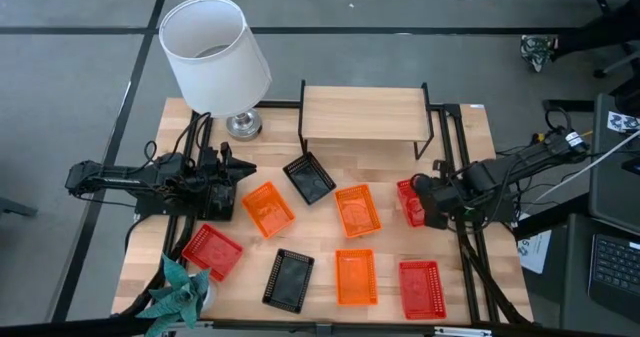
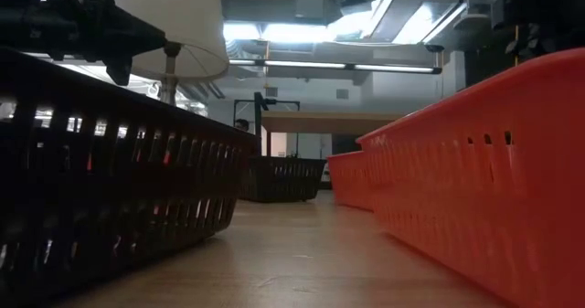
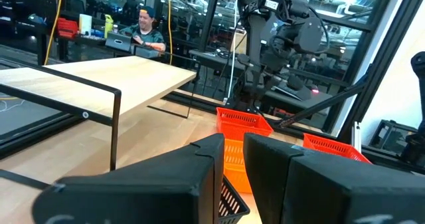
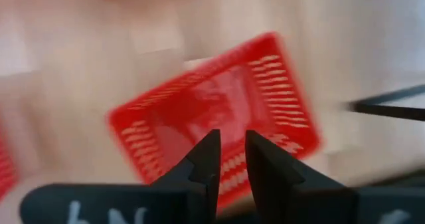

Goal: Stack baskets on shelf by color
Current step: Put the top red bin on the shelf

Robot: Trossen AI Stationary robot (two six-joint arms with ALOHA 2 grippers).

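The shelf stands at the table's far middle, its light-wood top bare. Several baskets lie flat on the tabletop: black ones, orange ones and red ones. My right gripper points steeply down above another red basket at the right, close to the shelf's leg, with a narrow gap between its fingers and nothing in it. My left gripper waits at the table's left edge, level, narrowly open and facing the shelf.
A white-shaded lamp stands at the far left corner and a small plant at the near left corner. Black frame rails run along the right side. A person sits in the room beyond the table.
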